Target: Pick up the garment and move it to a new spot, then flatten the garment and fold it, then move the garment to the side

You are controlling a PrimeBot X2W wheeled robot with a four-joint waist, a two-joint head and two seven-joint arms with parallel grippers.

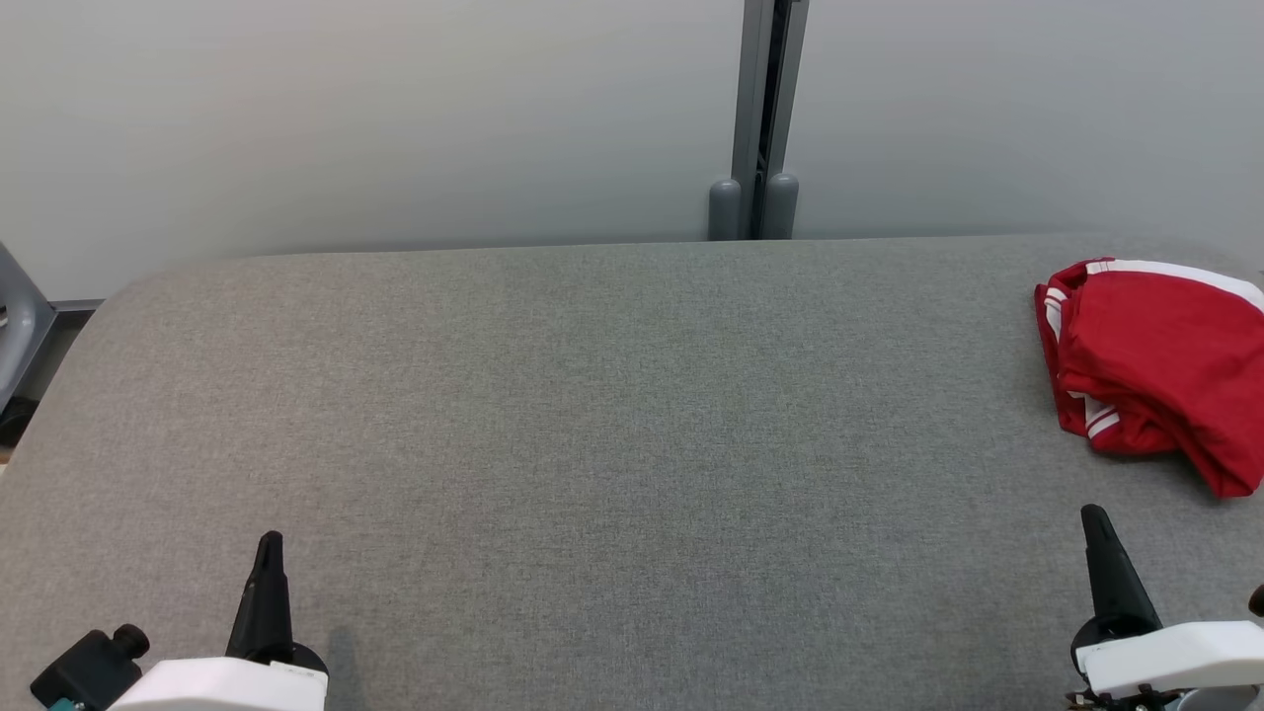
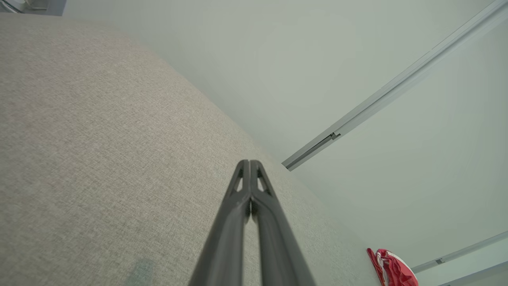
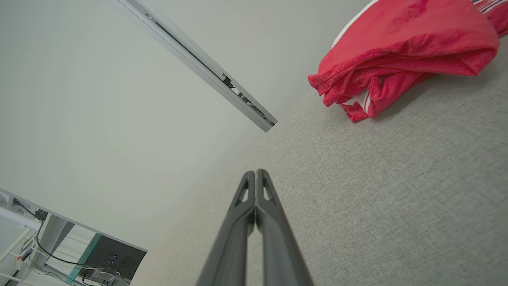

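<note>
A red garment (image 1: 1160, 370) with white stripes lies bunched at the far right of the grey fabric table (image 1: 592, 425), partly cut off by the head view's edge. It appears small in the left wrist view (image 2: 391, 268) and large in the right wrist view (image 3: 401, 51). My left gripper (image 1: 269, 543) is held above the table at the near left, shut and holding nothing (image 2: 250, 163). At the near right my right gripper (image 1: 1094, 515) is shut as well (image 3: 255, 172), a short way in front of the garment and apart from it.
A pale wall runs behind the table, with a grey vertical post (image 1: 762, 118) at its middle. A grey chair part (image 1: 20, 336) sits off the table's left edge. Desks, a dark box and cables (image 3: 79, 254) stand beyond the table.
</note>
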